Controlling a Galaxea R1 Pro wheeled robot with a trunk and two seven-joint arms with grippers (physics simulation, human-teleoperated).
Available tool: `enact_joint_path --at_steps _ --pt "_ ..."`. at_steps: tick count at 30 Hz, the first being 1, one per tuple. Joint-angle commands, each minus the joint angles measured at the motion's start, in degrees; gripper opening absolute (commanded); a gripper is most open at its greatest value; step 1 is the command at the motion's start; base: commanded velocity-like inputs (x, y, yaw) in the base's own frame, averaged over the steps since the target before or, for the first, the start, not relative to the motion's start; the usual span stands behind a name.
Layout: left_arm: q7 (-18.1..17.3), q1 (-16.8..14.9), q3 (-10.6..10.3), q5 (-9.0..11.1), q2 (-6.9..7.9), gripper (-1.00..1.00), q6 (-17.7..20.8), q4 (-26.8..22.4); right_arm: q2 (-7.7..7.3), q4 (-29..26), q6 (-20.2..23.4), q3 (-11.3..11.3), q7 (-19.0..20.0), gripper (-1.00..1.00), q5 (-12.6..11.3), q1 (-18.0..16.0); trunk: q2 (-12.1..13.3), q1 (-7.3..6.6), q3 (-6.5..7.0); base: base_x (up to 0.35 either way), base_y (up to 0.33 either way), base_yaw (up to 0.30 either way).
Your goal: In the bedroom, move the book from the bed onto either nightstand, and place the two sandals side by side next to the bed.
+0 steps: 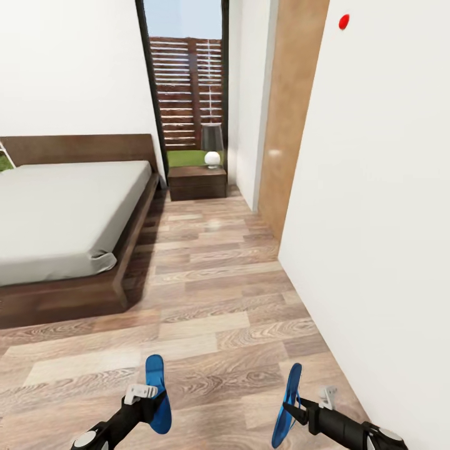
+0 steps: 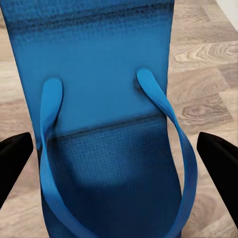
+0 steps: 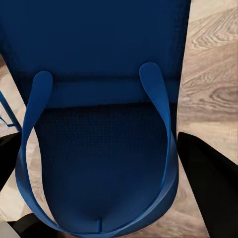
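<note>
Two sandals, one per arm, both off the floor. Bed: far left, grey mattress on a dark frame, its near corner ahead and left of both arms; no book to be made out on the visible part of the mattress. Left gripper: closed on the left sandal, fingers flanking the sole, which is held on edge with its long axis pointing forward, toward the free planks beside the frame. Nightstand: far end of the aisle, just beyond the bed's head, lamp on top. Floor: bare wood strip between bed and right wall, the likely drop zone. Right gripper: clamped on the right sandal, likewise on edge and pointing forward, near the wall. Judgement: left arm sits nearer the bed; both sandals already lie roughly parallel, so setting down calls for moving forward and left and turning the soles flat.
</note>
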Motion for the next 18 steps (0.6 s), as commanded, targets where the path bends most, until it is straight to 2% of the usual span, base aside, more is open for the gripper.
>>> enact_joint_path --at_steps 1,11,18 --pt "-0.32 -0.07 0.44 -0.52 -0.04 -1.0 -0.32 0.06 0.06 -0.07 0.13 -0.47 0.38 -1.0 0.47 -0.07 -0.02 0.01 -0.05 0.06 0.0 0.266" --pt "-0.31 -0.07 0.43 -0.52 -0.04 -1.0 -0.32 0.06 0.06 -0.06 0.15 -0.48 0.44 -1.0 0.47 -0.07 -0.02 0.01 -0.05 0.023 0.0 0.28" --pt "-0.27 -0.07 0.43 -0.52 -0.05 -1.0 -0.32 0.06 0.06 -0.06 0.18 -0.46 0.44 -1.0 0.46 -0.07 -0.02 0.01 -0.05 0.262 0.0 0.059"
